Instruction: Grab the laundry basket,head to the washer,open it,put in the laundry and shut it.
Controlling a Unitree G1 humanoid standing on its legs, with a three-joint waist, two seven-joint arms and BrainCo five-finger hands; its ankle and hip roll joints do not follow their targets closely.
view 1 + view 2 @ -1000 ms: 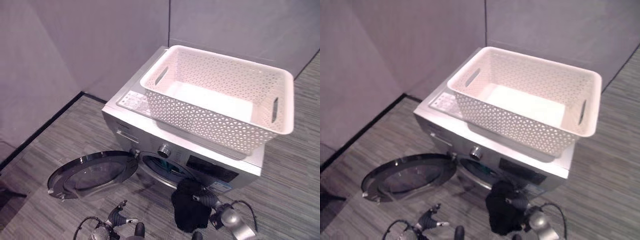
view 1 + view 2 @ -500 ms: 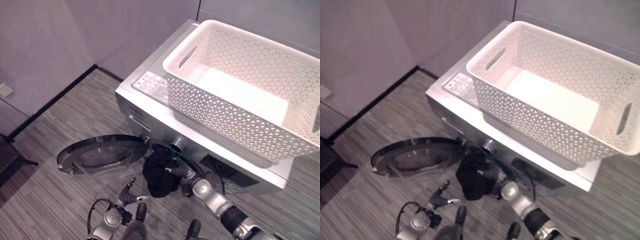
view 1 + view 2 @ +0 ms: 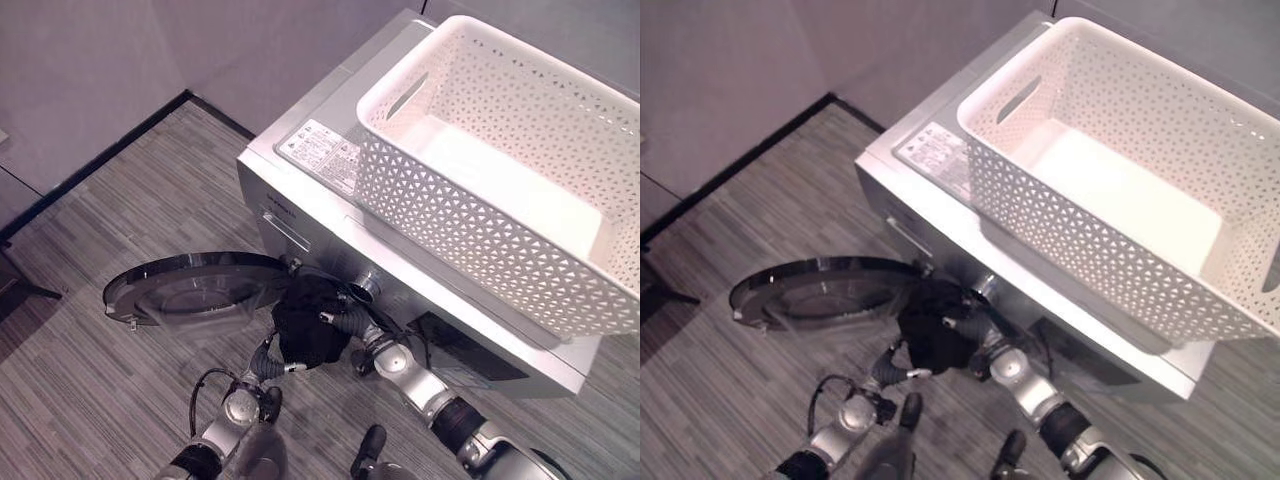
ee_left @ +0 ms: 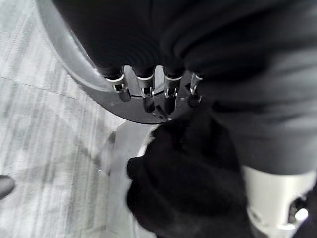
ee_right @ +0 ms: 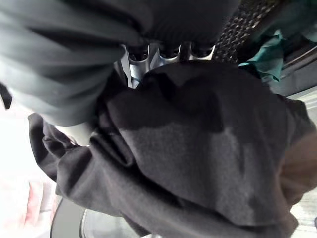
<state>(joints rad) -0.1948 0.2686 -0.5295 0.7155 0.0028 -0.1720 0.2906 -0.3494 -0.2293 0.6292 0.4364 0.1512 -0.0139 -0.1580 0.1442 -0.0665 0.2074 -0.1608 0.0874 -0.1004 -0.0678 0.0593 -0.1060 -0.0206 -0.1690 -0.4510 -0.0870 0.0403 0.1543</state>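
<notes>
Sitting on top of the silver washer [image 3: 330, 215] is one white plastic basket [image 3: 500, 170], made of a lattice of small holes, with a slot handle in each short side and nothing seen in it. One round glass door [image 3: 195, 295] with a shiny metal rim is swung wide open, low over the striped grey floor [image 3: 90, 260]. One soft black cloth [image 3: 308, 325] is bunched up at the washer's opening, just beside the door. The right hand [image 3: 345, 322] is pressed into the cloth from the right side, and the left hand [image 3: 268, 362] is seen just under the cloth.

From the right eye, the same things are seen: one basket, one washer, one door, one dark cloth held in the right hand.

In the left wrist view, the silver fingers [image 4: 143, 91] are held straight and relaxed, with the fuzzy black cloth just past their tips and the door's dark rim behind them.

In the right wrist view, the fingers are wrapped in the thick black cloth, so it is gripped; a bit of teal fabric [image 5: 270, 57] is seen inside the drum
</notes>
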